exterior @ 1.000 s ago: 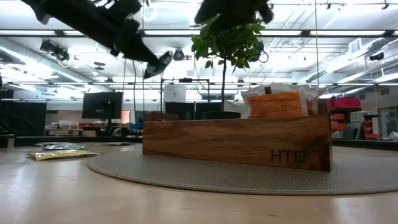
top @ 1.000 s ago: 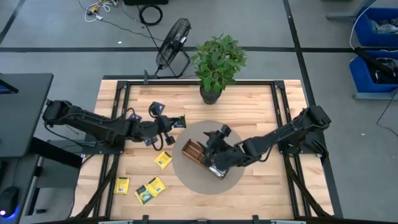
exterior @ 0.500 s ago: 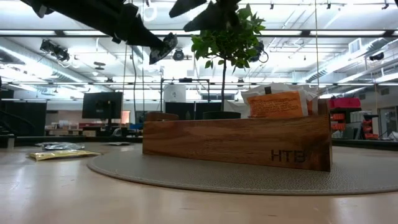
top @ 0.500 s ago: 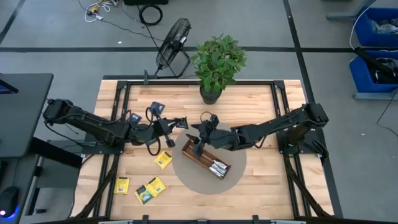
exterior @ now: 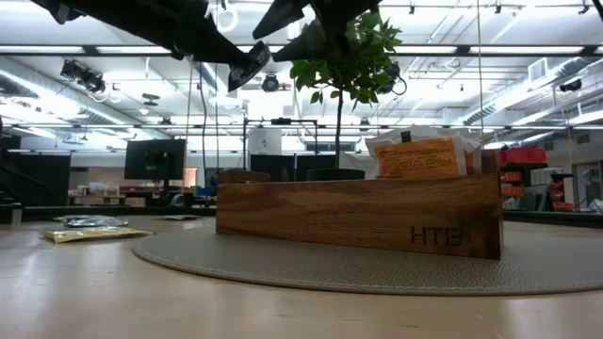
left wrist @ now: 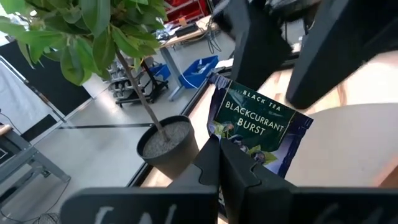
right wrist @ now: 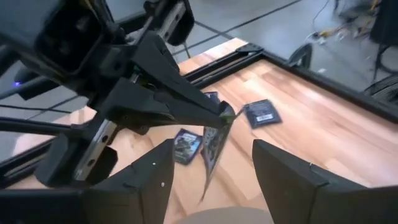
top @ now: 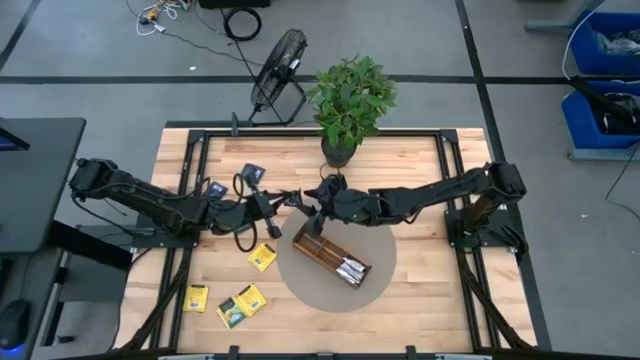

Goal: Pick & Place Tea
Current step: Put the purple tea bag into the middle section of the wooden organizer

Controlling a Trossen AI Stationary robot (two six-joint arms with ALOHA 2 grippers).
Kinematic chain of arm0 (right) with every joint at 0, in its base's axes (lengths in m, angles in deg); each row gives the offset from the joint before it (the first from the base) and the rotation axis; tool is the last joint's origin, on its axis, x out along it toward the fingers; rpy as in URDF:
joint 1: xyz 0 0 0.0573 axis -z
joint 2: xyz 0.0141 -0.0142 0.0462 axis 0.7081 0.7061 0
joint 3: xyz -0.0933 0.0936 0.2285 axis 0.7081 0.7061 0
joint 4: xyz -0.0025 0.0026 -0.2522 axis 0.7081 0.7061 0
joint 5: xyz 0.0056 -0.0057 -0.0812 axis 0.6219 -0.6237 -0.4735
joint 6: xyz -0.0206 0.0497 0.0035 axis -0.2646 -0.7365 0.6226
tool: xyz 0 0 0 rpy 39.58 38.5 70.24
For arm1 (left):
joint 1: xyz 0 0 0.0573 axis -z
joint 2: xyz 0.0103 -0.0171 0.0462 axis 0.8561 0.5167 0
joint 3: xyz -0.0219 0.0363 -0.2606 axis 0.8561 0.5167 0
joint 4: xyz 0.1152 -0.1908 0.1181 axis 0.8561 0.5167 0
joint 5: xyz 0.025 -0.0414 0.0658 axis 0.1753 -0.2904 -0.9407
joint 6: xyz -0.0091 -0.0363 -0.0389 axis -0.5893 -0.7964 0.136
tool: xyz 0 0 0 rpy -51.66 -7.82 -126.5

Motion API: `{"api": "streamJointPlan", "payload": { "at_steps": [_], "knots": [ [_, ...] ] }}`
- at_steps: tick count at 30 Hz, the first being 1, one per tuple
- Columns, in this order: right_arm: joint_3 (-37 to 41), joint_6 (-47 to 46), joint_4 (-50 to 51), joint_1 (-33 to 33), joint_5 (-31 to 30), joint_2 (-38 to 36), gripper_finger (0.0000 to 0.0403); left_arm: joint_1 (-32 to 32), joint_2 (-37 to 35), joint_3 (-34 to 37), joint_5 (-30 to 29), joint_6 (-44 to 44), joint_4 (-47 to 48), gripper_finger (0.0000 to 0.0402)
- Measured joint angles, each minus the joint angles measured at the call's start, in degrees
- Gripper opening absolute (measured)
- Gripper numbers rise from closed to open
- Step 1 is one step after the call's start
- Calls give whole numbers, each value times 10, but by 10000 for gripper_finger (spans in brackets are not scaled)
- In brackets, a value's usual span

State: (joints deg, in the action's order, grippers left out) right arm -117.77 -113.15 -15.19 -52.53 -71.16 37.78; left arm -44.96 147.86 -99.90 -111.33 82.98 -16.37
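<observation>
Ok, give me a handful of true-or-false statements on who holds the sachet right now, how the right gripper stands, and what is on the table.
1. The left gripper is shut on the navy blackcurrant sachet. True.
2. The right gripper is shut on that sachet. False: its fingers stand open on either side of it.
3. The sachet is held up in the air, above the table. True.
4. The wooden tray holds nothing. False: sachets stand in one end of it.
5. Yellow sachets lie on the table off the round mat. True.
</observation>
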Motion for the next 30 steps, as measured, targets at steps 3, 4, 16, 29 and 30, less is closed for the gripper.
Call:
{"api": "streamJointPlan", "payload": {
  "at_steps": [3, 4, 16, 29, 30],
  "knots": [
    [0, -7, 5, 9, 12, 0, 223, 1, 0, 0, 0, 1, -5, 2],
    [0, -7, 6, 10, 12, 0, 223, 1, 0, 0, 0, 1, -4, 2],
    [0, -6, 9, 9, 43, 0, 46, 1, 0, 0, 3, -1, -4, 2],
    [-1, 5, 59, 5, 45, -11, 3, 2, 0, 0, 15, -14, -1, 49],
    [-1, 5, 69, 3, 44, -15, 3, 2, 0, 0, 15, -13, -1, 58]
  ]
}}
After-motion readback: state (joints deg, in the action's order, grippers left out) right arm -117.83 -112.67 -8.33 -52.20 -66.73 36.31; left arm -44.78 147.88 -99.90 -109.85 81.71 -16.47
